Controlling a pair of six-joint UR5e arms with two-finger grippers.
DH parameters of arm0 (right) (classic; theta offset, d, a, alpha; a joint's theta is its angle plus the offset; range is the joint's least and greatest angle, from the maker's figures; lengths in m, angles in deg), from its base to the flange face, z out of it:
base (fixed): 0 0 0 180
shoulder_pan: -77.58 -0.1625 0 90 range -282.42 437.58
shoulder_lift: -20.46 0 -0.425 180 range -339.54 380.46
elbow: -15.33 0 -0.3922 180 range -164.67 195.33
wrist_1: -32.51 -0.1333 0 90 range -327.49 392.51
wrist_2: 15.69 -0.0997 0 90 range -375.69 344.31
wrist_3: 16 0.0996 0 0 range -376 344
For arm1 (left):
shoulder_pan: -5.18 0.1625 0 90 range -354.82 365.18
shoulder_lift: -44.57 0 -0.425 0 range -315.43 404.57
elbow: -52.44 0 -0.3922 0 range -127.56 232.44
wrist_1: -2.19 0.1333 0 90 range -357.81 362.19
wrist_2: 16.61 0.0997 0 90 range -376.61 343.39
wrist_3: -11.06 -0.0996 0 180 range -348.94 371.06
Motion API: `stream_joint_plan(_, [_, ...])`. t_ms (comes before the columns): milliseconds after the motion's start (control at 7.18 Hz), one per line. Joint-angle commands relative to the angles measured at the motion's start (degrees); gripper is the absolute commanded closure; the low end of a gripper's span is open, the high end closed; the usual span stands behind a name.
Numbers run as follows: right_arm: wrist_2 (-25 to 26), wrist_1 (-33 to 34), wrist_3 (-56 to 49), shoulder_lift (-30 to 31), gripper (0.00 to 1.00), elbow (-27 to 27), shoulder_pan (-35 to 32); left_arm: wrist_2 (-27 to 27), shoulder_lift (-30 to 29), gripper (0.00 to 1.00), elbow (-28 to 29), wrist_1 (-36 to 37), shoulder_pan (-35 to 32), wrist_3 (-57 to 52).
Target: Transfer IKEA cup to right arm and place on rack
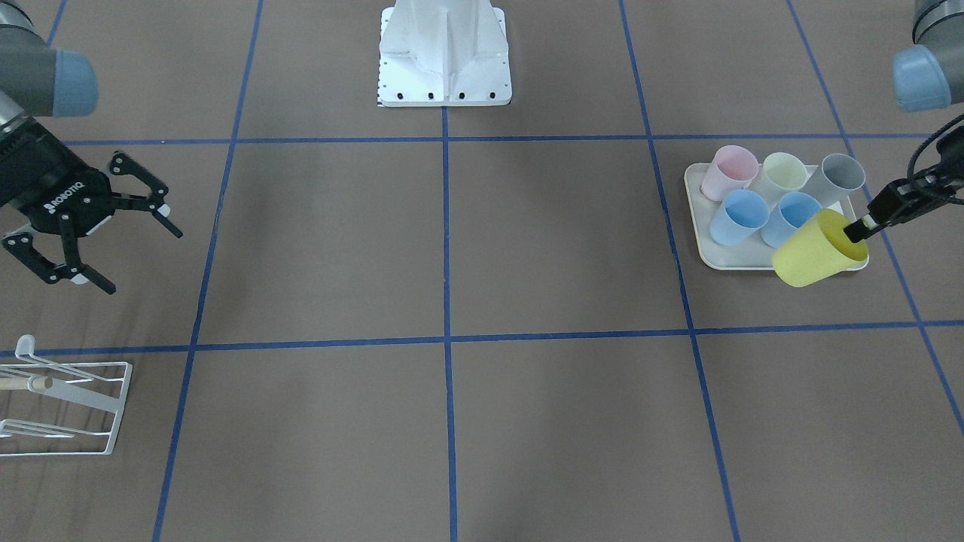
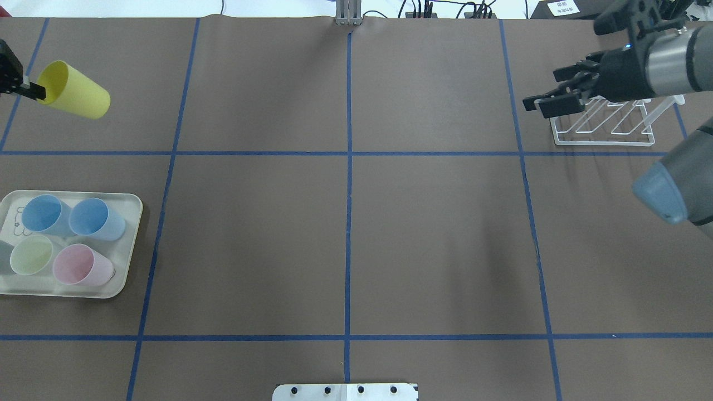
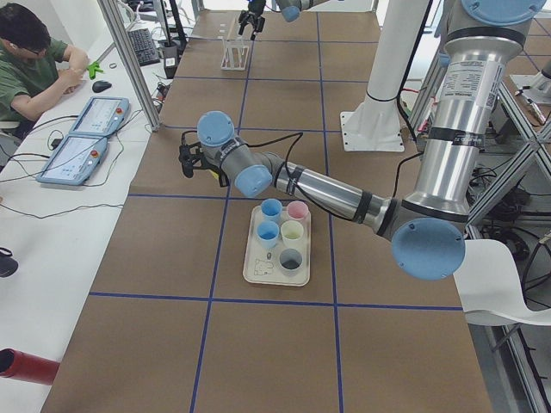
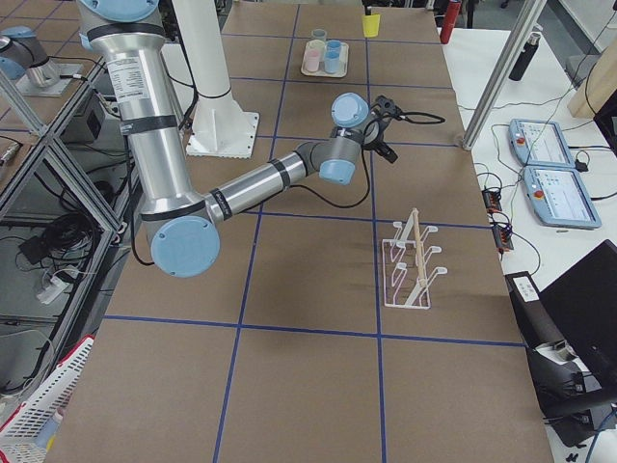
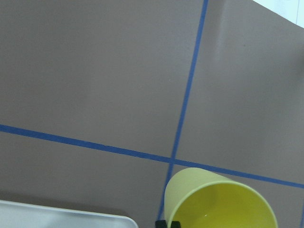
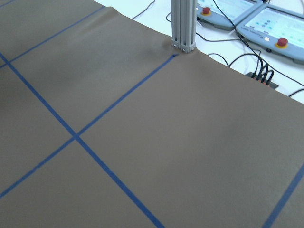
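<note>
Overhead exterior camera shows the left arm's slim black gripper [image 2: 34, 92] pinching the rim of a yellow plastic cup [image 2: 75, 97]. The cup is held tilted on its side in the air, off the cream rectangular tray [image 2: 127, 245] and beyond its edge farthest from the robot. Five pastel plastic cups [image 1: 745, 214] stand on that tray. Far from the tray, the right arm's chunky black gripper [image 2: 537, 106] hangs empty beside the white wire rack [image 2: 607, 133], jaws spread wide.

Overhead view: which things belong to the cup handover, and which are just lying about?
In the job: yellow cup, left gripper holding it, open right gripper, rack.
Lying about: tray, its two blue cups, pink cup, pale green cup, grey cup.
</note>
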Motion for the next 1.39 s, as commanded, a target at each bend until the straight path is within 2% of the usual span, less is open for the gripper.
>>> stream_joint_plan(0, [10.4,0.0,-0.4,-5.7,0.0,0.0,6.8,-2.2,-5.5,1.0,-0.9,-0.5,0.5,12.4])
stream_joint_plan(279, [19.9,-0.1,-1.8,-10.2,0.0,-0.4,14.0,-2.2,-10.2,1.0,-0.9,-0.5,4.5,21.5])
stream_joint_plan(418, [22.7,-1.6,-9.5,-11.4,0.01,-0.5,17.7,-2.2,-11.8,1.0,-1.2,-0.5,6.9,25.7])
stream_joint_plan(557, [24.6,-3.7,-11.5,-13.3,0.01,-0.6,20.5,-2.7,-13.0,1.0,-1.6,-0.6,7.9,30.3])
stream_joint_plan(697, [28.7,-4.5,-11.5,-14.0,0.03,-1.2,22.6,-5.7,-14.2,1.0,-1.3,-0.7,8.8,34.1])
stream_joint_plan(975, [37.2,-12.9,-11.6,-15.3,0.02,-2.7,28.8,-10.0,-15.6,1.0,-1.4,-1.9,8.8,37.1])
stream_joint_plan(1254, [43.3,-14.7,-11.5,-18.4,0.01,-3.7,32.5,-10.8,-16.5,1.0,-1.6,-3.4,10.2,38.5])
